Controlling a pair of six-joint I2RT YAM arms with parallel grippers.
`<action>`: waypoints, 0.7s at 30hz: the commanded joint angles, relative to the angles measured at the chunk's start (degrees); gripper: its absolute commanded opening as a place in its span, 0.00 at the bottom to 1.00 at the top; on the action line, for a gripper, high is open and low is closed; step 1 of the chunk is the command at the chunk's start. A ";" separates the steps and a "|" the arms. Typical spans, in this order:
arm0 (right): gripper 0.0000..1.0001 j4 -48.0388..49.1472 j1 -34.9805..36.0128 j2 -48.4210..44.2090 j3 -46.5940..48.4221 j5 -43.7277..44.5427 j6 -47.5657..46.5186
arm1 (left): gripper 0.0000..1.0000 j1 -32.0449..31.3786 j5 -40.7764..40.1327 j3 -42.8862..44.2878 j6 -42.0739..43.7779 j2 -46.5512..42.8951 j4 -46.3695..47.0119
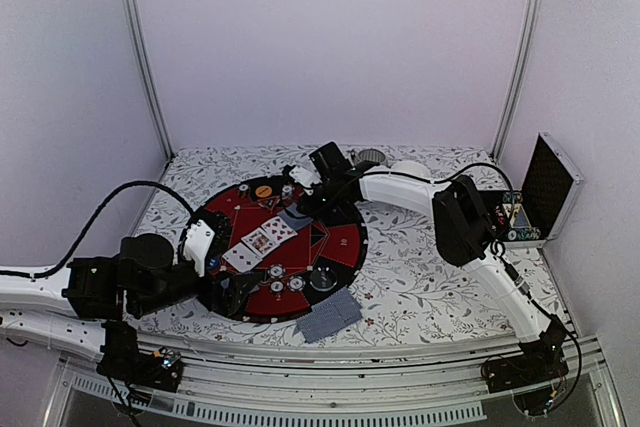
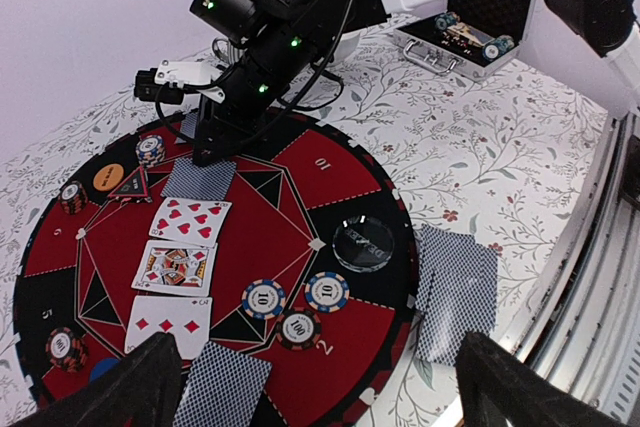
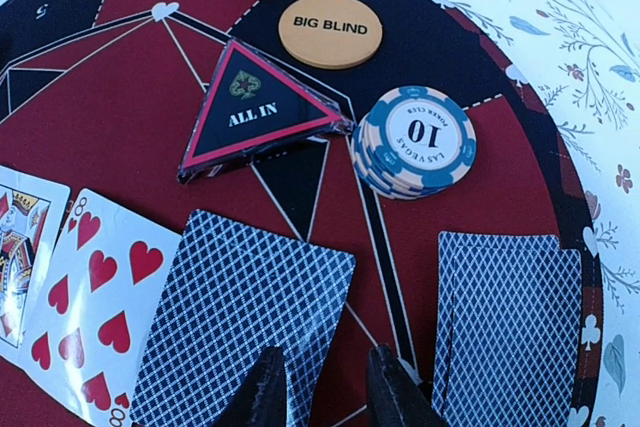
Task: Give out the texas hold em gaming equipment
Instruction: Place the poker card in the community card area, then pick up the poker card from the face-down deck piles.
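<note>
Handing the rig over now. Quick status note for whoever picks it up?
Left end effector: open, empty, over the mat's near edge.
Right end effector: slightly open, holding nothing, above a face-down card on the far side; second face-down card beside it.
Done: three face-up cards mid-mat, chip stacks at several seats.
To do: deck sits off the mat, near side; spare chips in the case at right. Probably more dealing.

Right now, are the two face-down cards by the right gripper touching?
Apart. The right wrist view shows bare mat between the card beside the eight of hearts and the card at the rim.
</note>
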 commanded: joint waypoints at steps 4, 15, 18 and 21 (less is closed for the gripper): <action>0.32 -0.04 0.29 -5.73 1.14 2.30 -0.45 | 0.98 0.75 0.00 1.04 0.34 0.24 -0.04; 0.86 -2.61 0.97 -33.51 -22.45 -7.75 -2.50 | 0.98 0.79 1.27 0.81 0.24 0.23 -0.21; 0.88 -2.57 1.92 -42.10 -33.53 -11.15 -2.46 | 0.97 0.77 3.78 0.69 -0.49 0.81 0.11; 0.82 -2.35 1.90 -48.32 -41.86 -13.25 4.93 | 0.91 0.74 7.25 0.74 -4.89 2.74 1.19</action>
